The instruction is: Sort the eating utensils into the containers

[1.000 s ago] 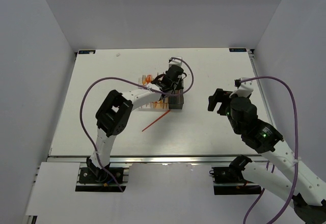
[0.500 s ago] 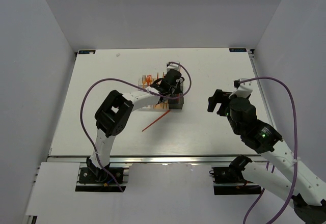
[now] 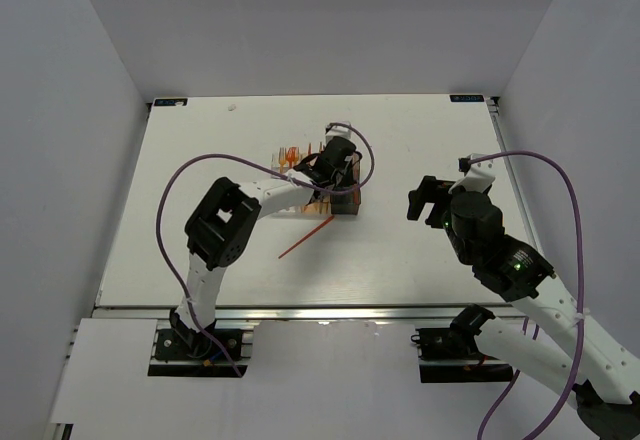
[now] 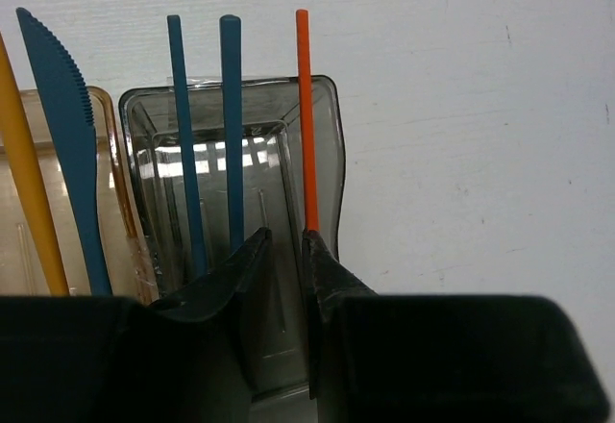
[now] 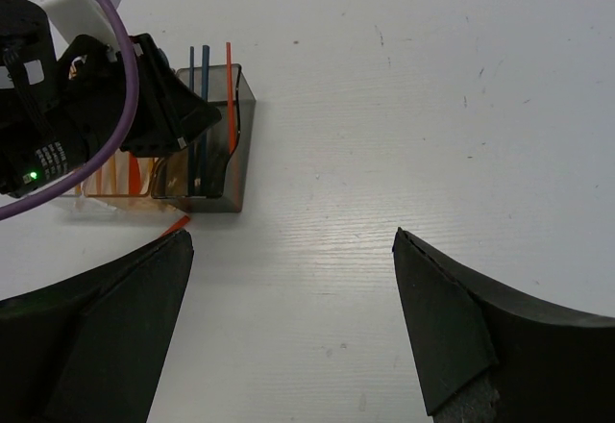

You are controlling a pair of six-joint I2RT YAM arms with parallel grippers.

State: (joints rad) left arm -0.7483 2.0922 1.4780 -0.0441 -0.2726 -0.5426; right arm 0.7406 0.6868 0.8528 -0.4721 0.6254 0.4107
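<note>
My left gripper (image 4: 286,236) hovers right over the dark smoky bin (image 4: 327,135), its jaws a narrow gap apart. A thin orange utensil (image 4: 304,115) stands in that bin against the right finger's inner face, beside two dark blue handles (image 4: 231,125). A blue knife (image 4: 72,135) and a yellow handle stand in the tan bin (image 4: 113,183) to the left. In the top view the left gripper (image 3: 335,175) is above the dark bin (image 3: 346,203). One orange utensil (image 3: 305,238) lies on the table in front of the bins. My right gripper (image 5: 293,236) is wide open and empty.
The bins stand in a row mid-table; orange utensils (image 3: 290,155) stick up from the leftmost, clear one. The left arm's purple cable loops over the bins. The right gripper (image 3: 430,200) hangs over bare white table to the right of the row.
My left gripper has moved slightly lower over the dark bin. The right arm has not moved.
</note>
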